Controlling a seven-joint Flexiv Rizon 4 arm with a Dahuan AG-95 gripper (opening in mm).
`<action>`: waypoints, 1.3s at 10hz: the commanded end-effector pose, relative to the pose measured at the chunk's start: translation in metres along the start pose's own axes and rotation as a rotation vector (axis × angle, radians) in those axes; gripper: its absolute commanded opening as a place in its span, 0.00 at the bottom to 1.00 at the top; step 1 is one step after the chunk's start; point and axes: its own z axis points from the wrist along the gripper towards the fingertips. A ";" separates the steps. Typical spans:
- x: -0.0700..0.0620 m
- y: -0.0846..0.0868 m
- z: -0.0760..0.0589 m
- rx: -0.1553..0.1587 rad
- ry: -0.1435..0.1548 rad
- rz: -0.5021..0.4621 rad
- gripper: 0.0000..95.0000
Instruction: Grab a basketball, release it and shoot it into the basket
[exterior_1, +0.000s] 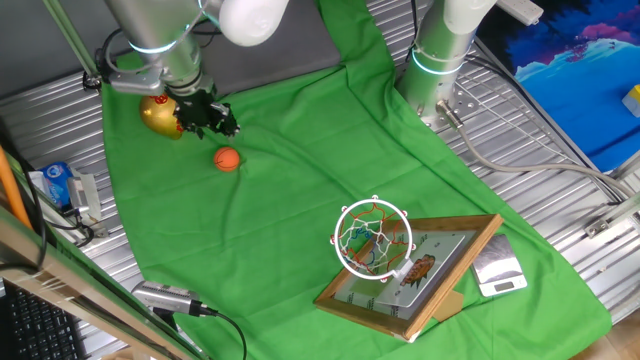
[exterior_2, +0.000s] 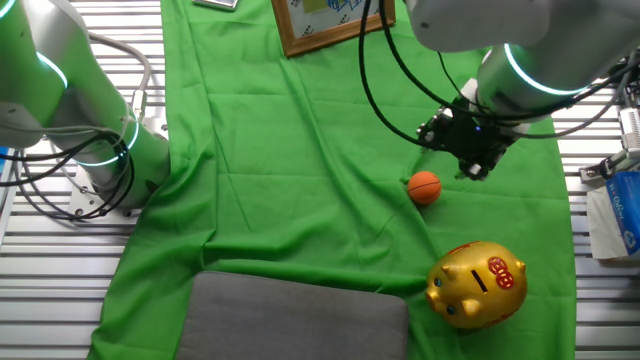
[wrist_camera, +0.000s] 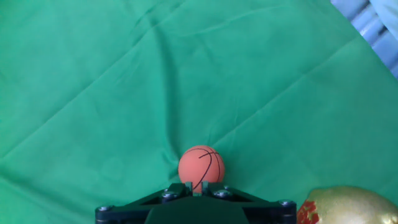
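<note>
Our black two-finger gripper (exterior_1: 212, 117) hovers near the small orange basketball (exterior_1: 227, 159) on the green cloth; jaw opening indiscernible, nothing held. Risk: descending off-centre nudges it rolling towards the gold piggy bank (exterior_2: 477, 283).

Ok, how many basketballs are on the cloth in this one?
1. The basketball lies on the green cloth, just ahead of the gripper and near the gold piggy bank. No others show.

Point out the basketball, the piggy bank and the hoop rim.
basketball (exterior_1: 227, 159): one fixed view, centre of the orange ball.
piggy bank (exterior_2: 476, 283): the other fixed view, gold back beside the coin slot.
hoop rim (exterior_1: 343, 225): one fixed view, left side of the white ring.
</note>
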 end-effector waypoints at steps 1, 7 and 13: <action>0.002 -0.006 0.014 0.001 -0.012 -0.048 1.00; 0.004 -0.018 0.048 0.000 -0.035 -0.120 1.00; 0.002 -0.010 0.069 0.001 -0.032 -0.136 0.80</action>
